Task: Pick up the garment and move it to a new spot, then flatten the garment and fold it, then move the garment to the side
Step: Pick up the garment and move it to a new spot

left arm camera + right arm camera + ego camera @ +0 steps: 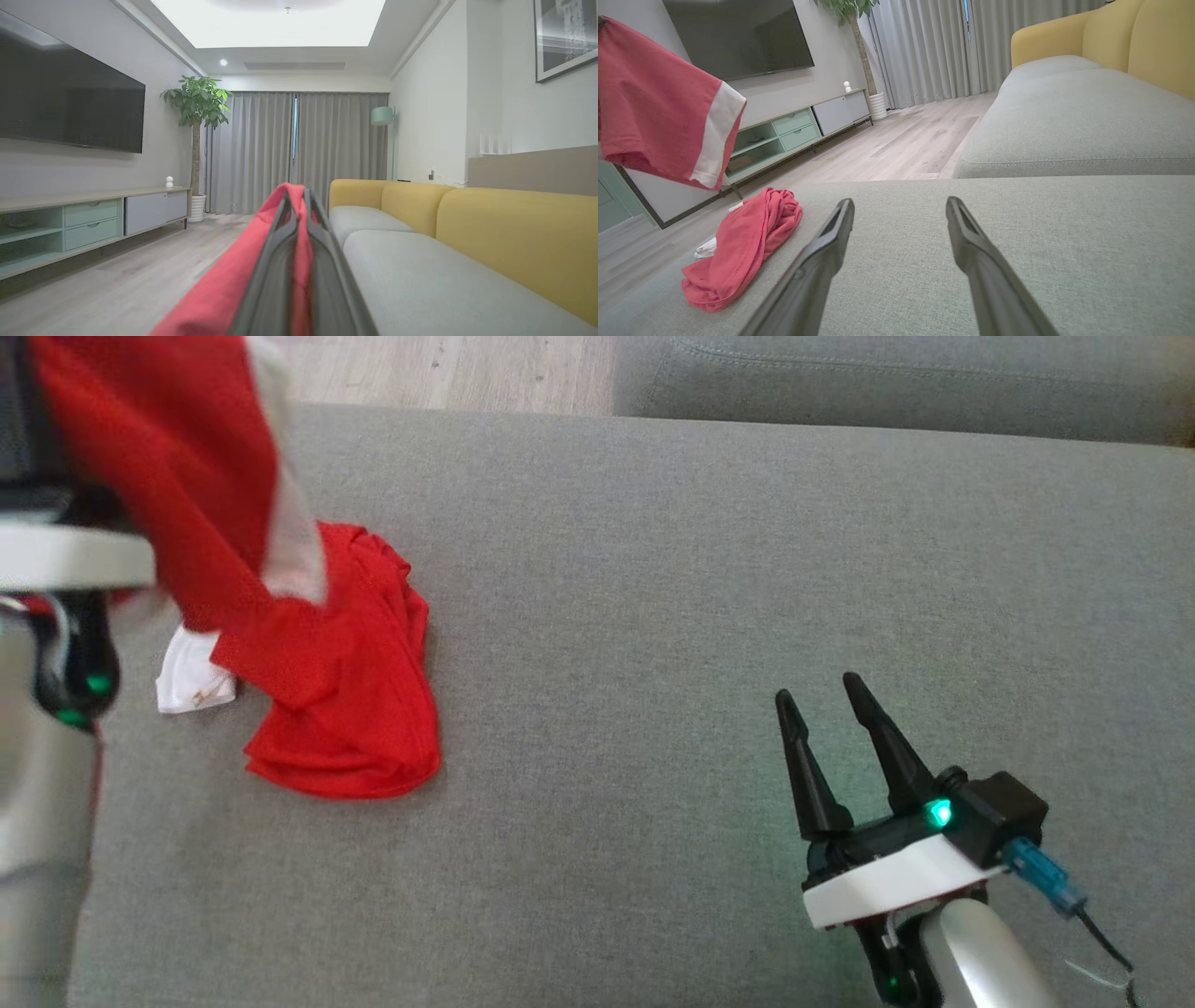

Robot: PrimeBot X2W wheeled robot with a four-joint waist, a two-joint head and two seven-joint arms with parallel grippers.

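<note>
On grey sofa seat (653, 569), one red garment (345, 709) heaped, another hung aloft, left gripper (299, 193) clamped on its fabric, right gripper (817, 689) stood wide apart, empty

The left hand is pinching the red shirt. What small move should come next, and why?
Probably lift the left hand a little higher: it is shut on the shirt, but another red garment lies heaped on the grey cushion. The right hand hangs open, apart.

I read garment (345, 709) red with white trim, seat cushion (700, 616) plain grey (sofa backrest (1157, 42) yellow, floor (906, 149) pale wood).
</note>
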